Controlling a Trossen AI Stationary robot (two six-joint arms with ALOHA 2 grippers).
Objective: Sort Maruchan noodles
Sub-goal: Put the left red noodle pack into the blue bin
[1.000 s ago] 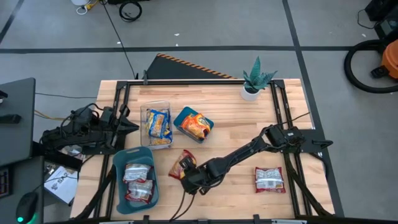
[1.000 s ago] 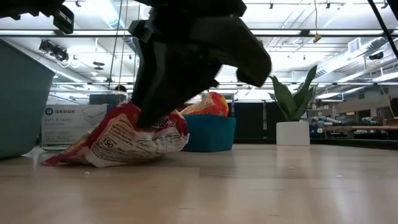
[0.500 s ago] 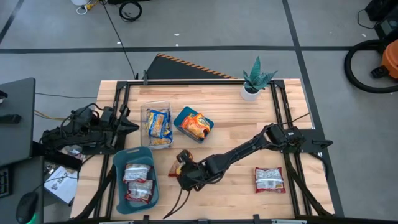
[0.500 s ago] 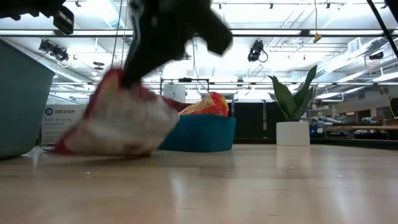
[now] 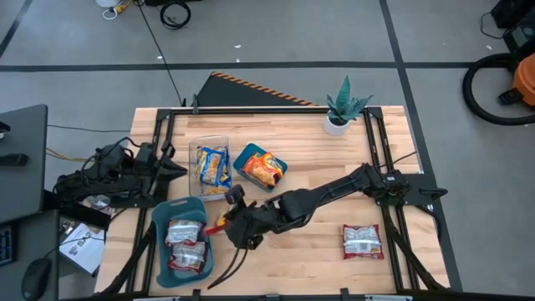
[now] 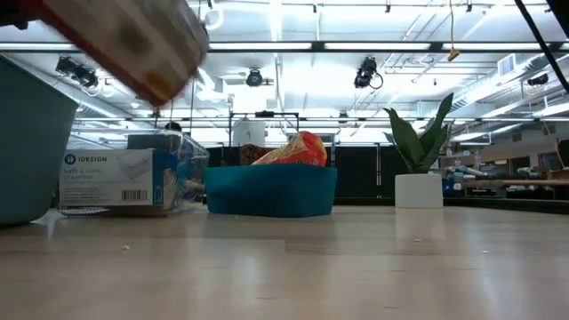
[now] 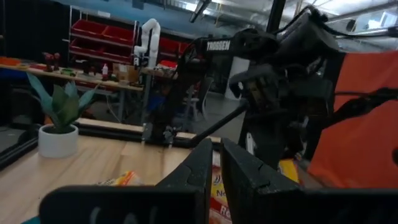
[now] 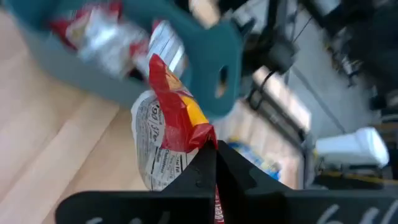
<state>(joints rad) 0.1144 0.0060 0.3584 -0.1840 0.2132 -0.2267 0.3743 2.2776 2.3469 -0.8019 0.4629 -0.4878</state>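
Note:
A red-and-silver Maruchan noodle packet [image 8: 165, 134] hangs in the air with my right gripper [image 8: 214, 150] shut on it, just right of the near-left teal bin [image 5: 160, 226]. That bin holds two red-and-silver packets [image 5: 185, 244]. A clear container [image 5: 198, 150] holds yellow-and-blue packets [image 5: 212, 167]. A second teal bin [image 5: 244, 155] holds orange packets [image 5: 264, 169]. Another red-and-silver packet [image 5: 362, 241] lies flat on the table at the near right. My left gripper [image 7: 216, 163] waits shut at the table's left edge. My right gripper pinches the packet's red edge [image 8: 200, 134] between its two fingers, coming from the table's right side. The packet [image 6: 133, 40] is lifted clear of the table and sticks out beyond the fingertips toward the teal bin.
A potted plant [image 5: 343, 107] stands at the far right corner. Bare wood lies in the table's middle and near edge [image 5: 292, 267]. Black frame rails [image 5: 376, 150] run along both sides.
My right gripper has taken the red-and-silver packet off the table, where it lay a second ago. It has carried the packet up and toward the table's left edge, up to the near-left teal bin. The packet now hangs clear of the wood.

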